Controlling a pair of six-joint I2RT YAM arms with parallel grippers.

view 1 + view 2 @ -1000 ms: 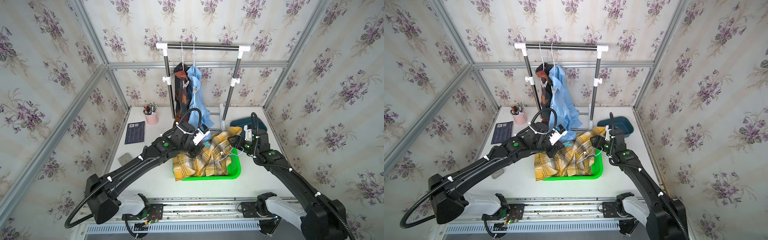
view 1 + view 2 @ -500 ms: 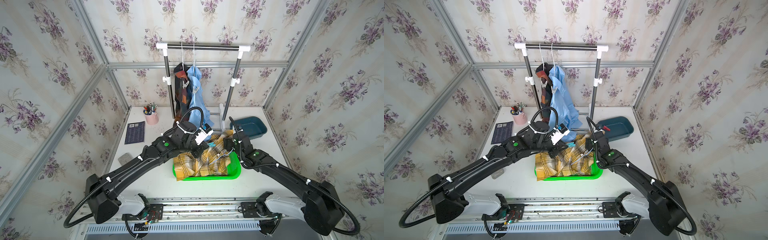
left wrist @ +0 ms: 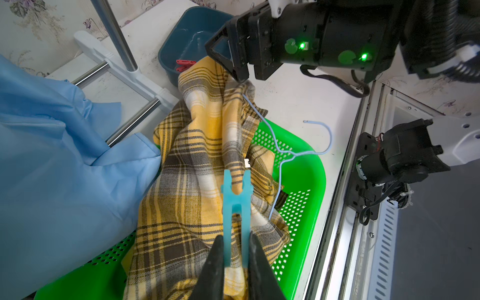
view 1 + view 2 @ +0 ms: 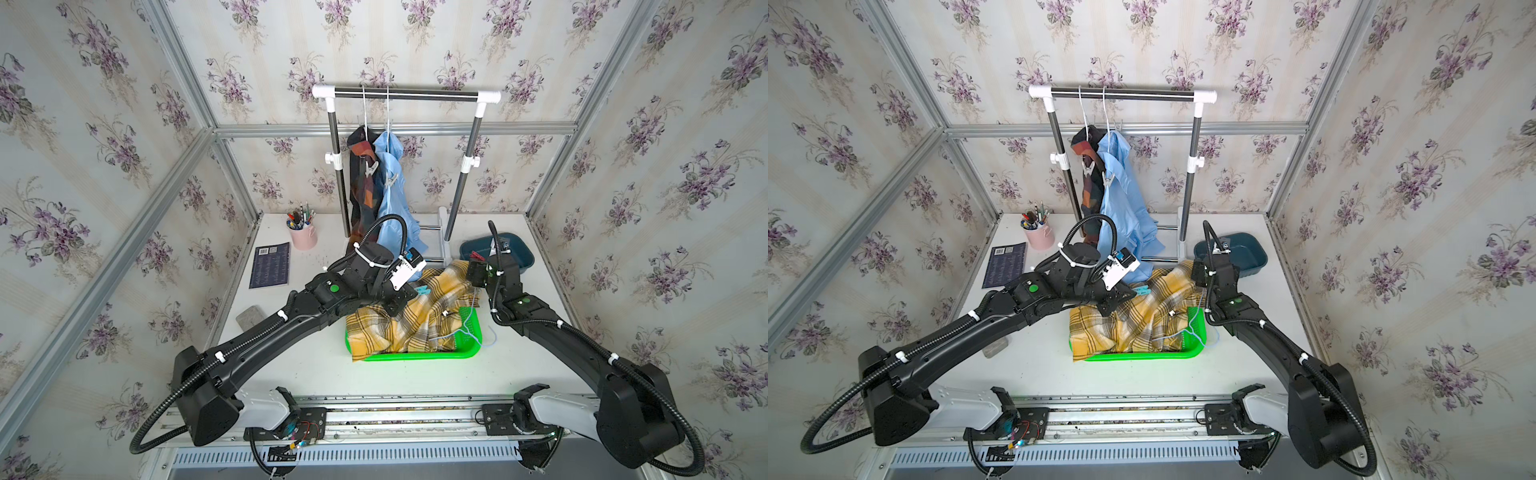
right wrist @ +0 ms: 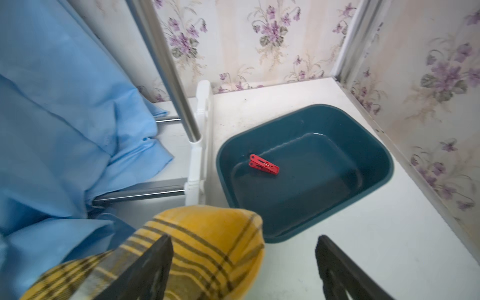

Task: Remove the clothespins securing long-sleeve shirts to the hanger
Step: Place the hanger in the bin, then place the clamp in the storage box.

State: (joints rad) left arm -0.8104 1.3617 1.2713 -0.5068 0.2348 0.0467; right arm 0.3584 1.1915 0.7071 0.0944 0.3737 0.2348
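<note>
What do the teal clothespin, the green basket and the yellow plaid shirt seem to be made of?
The teal clothespin looks like translucent plastic: light glows through its smooth arms. The green basket is probably moulded plastic, glossy, with rows of small holes. The yellow plaid shirt is woven cloth, matte, perhaps flannel: it lies in limp folds.

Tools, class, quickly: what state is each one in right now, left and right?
Left tool: closed on the teal clothespin.
Right tool: open, holding nothing.
</note>
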